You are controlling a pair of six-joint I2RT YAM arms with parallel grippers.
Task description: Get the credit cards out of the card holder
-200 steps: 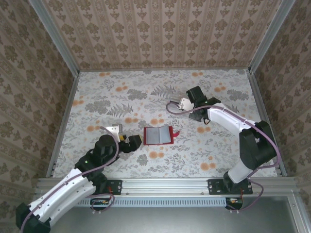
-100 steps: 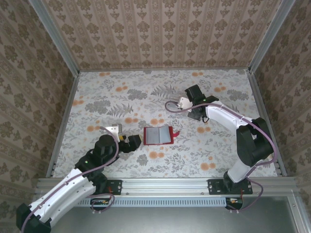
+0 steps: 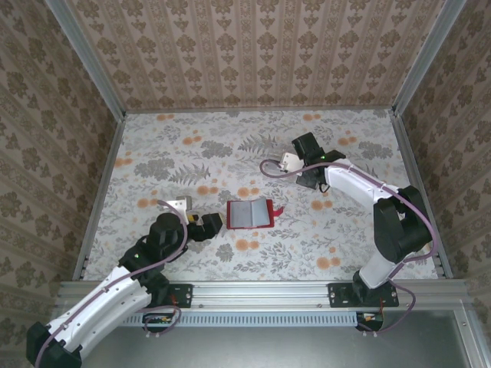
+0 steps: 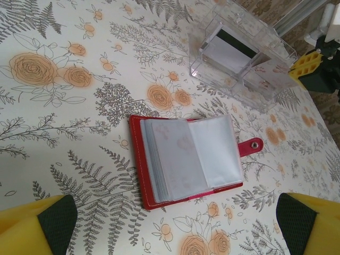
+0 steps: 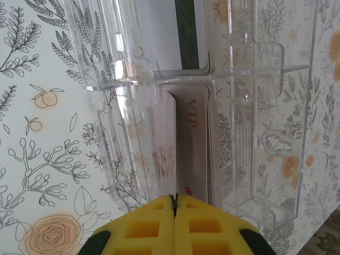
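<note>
- a small red folding card holder lay open and flat on the floral-printed table, clear pocket pages facing up, its red closing tab pointing right in the top view.
- the left gripper hovered just left of the holder, yellow fingers spread wide and grasping nothing.
- thin pale plastic credit cards, one with a dark stripe, sat in a clear oblong plastic tray, well apart from the holder.
- the right gripper hung over the tray's near end, yellow fingers clenched on the edge of a thin pale card.
</note>
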